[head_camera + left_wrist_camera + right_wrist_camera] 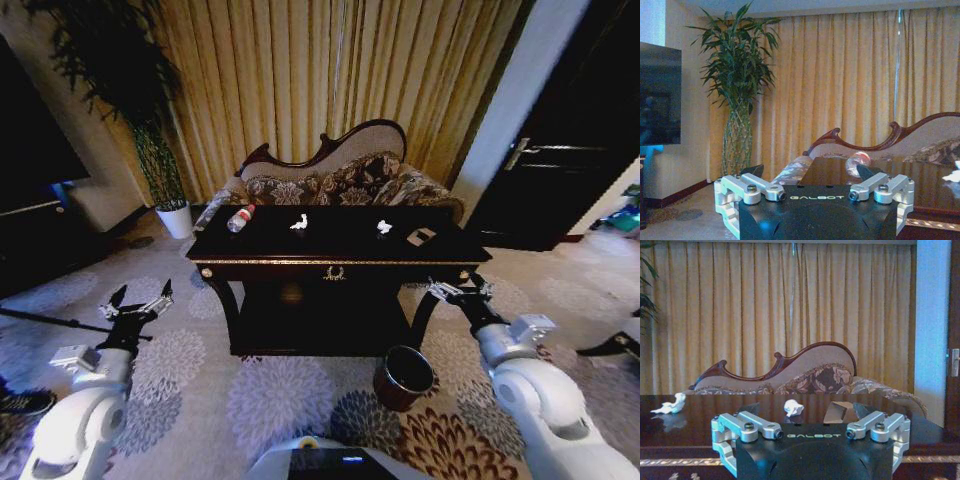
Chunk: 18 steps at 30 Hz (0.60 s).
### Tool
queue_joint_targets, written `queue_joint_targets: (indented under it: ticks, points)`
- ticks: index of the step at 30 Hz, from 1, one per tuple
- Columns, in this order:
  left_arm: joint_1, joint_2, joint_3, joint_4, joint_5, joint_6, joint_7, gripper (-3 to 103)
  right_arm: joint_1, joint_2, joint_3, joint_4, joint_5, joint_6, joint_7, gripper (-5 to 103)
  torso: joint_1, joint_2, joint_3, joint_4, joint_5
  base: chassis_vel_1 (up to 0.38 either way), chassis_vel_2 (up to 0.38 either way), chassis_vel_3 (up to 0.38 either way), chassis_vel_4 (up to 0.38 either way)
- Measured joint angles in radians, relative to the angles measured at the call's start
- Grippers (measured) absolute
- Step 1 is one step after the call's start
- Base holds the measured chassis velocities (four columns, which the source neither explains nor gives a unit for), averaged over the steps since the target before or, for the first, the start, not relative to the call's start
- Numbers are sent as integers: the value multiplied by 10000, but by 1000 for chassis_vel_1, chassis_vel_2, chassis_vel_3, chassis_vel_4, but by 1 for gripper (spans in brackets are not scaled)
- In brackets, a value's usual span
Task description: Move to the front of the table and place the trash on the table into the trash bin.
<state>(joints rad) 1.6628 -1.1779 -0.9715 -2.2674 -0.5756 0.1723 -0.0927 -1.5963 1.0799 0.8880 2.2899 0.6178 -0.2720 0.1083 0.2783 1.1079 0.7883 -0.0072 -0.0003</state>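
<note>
Trash sits across the tabletop (300,250): bottle (240,217) at the far left corner, two paper scraps (299,223) mid-way, dark piece (421,237) toward the right end. Bin (403,376) stands on the carpet by the front right leg. Left hand (137,303) and right hand (459,290) both hang open, short of the front edge.

On the black housing of my left hand (812,182), between the two silver finger mounts, I read the word "GALBOT" in pale letters. The same word "GALBOT" stands on the black housing of my right hand (810,415), again between the silver mounts. The bottle (240,217) on the table (330,262) has a red label, but I cannot read its print.
</note>
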Motion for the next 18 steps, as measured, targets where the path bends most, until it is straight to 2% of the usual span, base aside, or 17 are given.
queue_joint_targets:
  ticks: [7, 13, 18]
  points:
    - [53, 78, -739, 365, -317, -7, 86, 100, -16, 40, 24, -227, -285, 3, -3, 100, 2, -1, 1, 1, -1, -148, 132, 142, -146]
    - [132, 103, -997, 361, -575, -9, 156, 100, 102, 59, -166, -339, -284, 6, -9, 100, 4, -2, 2, 1, 2, -21, 38, 37, -36]
    - [129, 43, -1024, 231, -696, 20, 136, 100, 377, -189, -297, -655, -163, -67, -9, 100, -5, 4, -3, 2, 2, 0, 0, 0, 0]
